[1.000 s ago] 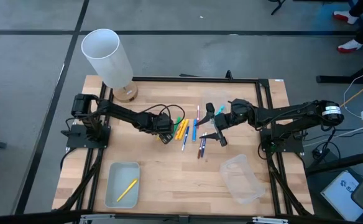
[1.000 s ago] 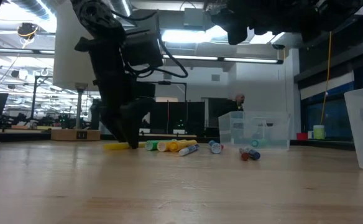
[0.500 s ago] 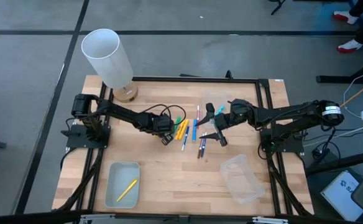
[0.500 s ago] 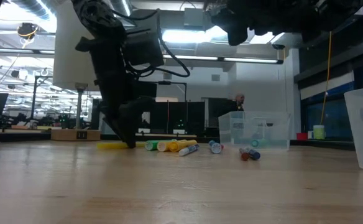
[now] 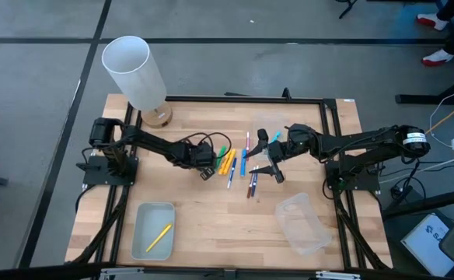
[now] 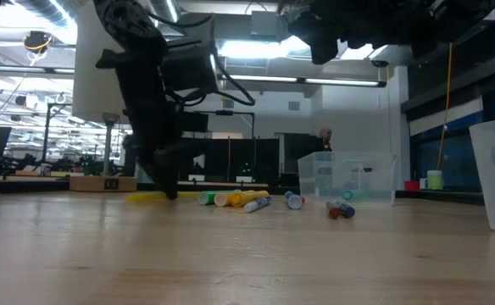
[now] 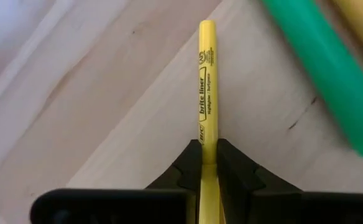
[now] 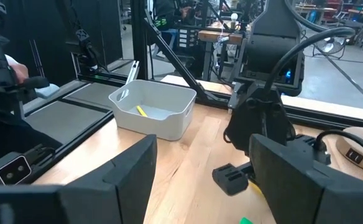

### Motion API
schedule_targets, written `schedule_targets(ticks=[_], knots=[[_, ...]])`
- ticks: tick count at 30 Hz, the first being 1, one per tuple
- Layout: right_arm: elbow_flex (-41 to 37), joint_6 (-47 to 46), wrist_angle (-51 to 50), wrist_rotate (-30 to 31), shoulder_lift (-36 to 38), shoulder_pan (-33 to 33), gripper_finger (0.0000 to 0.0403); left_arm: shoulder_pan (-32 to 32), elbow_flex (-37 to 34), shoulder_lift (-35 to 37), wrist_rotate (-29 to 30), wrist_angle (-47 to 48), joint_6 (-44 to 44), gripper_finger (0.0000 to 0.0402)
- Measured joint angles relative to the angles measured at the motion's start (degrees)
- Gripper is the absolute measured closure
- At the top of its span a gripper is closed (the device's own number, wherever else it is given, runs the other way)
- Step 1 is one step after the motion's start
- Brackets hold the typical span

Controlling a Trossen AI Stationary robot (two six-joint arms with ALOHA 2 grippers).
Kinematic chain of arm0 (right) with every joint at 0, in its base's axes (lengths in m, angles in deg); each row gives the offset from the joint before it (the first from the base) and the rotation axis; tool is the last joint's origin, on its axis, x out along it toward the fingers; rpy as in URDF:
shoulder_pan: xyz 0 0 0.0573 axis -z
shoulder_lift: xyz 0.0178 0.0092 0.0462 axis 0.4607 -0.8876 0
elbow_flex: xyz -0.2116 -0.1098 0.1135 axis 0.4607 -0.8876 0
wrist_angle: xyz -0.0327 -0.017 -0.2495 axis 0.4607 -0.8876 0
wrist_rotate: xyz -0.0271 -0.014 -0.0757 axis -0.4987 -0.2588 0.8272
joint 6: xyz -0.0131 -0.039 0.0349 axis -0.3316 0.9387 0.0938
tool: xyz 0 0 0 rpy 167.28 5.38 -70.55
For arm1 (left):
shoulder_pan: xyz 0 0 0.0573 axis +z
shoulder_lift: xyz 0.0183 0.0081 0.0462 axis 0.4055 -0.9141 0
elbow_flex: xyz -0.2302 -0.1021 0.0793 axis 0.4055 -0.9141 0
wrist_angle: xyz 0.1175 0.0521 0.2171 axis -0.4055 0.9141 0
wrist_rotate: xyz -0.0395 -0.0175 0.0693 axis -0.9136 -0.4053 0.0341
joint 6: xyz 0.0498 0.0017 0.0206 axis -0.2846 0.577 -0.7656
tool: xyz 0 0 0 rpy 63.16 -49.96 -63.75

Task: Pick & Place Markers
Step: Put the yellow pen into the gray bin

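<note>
left wrist view | left end effector (image 7: 209,167) clamps yellow marker (image 7: 207,81) | right end effector (image 8: 200,162) wide

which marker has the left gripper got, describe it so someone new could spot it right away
Start at the tall white cylinder at the table's far left corner and follow the left arm to the left gripper, at the left edge of the marker cluster. Its fingers are shut on a yellow highlighter. Unlike the green marker beside it, it is slimmer, with printed black lettering.
</note>
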Motion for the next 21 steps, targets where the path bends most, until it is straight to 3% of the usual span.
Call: schedule_targets(ticks=[7,14,21], knots=[[0.0,-0.2,0.1,0.2,0.0,0.0,0.0147,-2.0,0.0,5.7,4.6,2.8,0.8,0.0378],[0.0,-0.2,0.2,6.1,0.0,0.0,0.0147,-4.8,0.1,13.2,9.8,2.8,0.8,0.0378],[0.0,0.0,0.6,6.6,0.0,0.0,0.0147,-8.2,0.1,19.4,15.7,2.9,0.8,0.0378]])
